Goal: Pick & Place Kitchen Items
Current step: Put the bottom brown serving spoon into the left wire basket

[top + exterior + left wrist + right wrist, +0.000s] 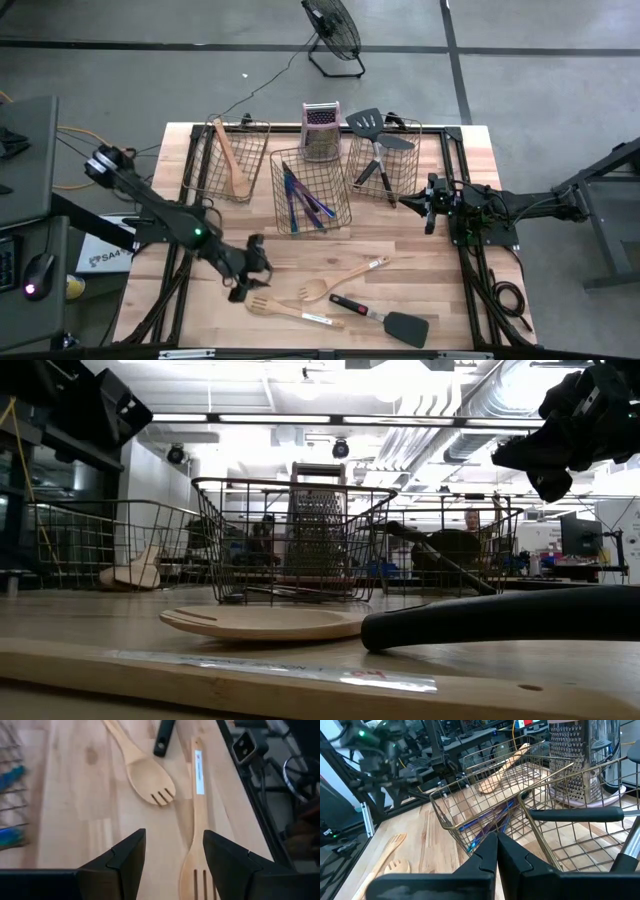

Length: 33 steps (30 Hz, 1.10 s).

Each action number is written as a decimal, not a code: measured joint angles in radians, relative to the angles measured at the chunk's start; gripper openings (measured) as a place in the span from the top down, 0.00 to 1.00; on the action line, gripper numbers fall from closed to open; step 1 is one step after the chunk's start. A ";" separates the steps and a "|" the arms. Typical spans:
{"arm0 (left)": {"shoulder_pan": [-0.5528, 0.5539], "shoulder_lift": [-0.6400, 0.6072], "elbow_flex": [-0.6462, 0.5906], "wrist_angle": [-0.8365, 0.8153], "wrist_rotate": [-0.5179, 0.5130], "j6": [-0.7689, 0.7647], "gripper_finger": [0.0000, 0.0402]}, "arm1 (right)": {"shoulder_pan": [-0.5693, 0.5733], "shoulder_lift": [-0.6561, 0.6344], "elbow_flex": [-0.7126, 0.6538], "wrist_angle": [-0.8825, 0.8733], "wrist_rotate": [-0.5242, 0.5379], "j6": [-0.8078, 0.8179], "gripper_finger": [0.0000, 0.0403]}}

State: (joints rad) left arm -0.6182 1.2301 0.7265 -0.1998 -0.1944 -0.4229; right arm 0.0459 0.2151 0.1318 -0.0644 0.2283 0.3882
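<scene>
Three utensils lie flat on the table near its front edge: a pale wooden slotted spatula (pixel 290 312), a wooden spork (pixel 340 278) and a black spatula with a red-black handle (pixel 382 318). My left gripper (pixel 245 272) is open and empty, just left of the slotted spatula's head. In the left wrist view (pixel 173 865) that spatula (pixel 198 820) runs forward between the fingers, close to one finger. My right gripper (pixel 412 203) is shut and empty. It hovers by the near corner of the right basket (pixel 385 160) and shows raised in the low view (pixel 555 445).
Three wire baskets stand at the back. The left basket (pixel 228 158) holds a wooden spoon, the middle basket (pixel 310 190) holds purple-blue cutlery and the right one holds black spatulas. A metal box grater (pixel 320 130) stands behind the middle basket. Bare wood lies between the baskets and the loose utensils.
</scene>
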 joint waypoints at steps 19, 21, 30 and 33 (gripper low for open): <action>-0.045 0.302 0.260 0.009 -0.007 0.015 0.51 | 0.000 0.000 0.000 0.000 0.000 0.000 0.99; -0.044 0.310 0.271 -0.003 -0.006 0.016 0.51 | 0.000 0.000 0.000 0.000 0.000 0.000 0.99; -0.043 0.361 0.393 -0.187 0.021 0.017 0.51 | 0.000 0.000 0.000 0.000 0.000 0.000 0.99; -0.043 0.377 0.439 -0.236 0.024 0.018 0.51 | 0.000 0.000 0.000 0.000 0.000 0.000 0.99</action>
State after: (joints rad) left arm -0.6617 1.6074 1.1652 -0.4362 -0.1707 -0.4051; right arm 0.0457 0.2150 0.1318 -0.0642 0.2283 0.3882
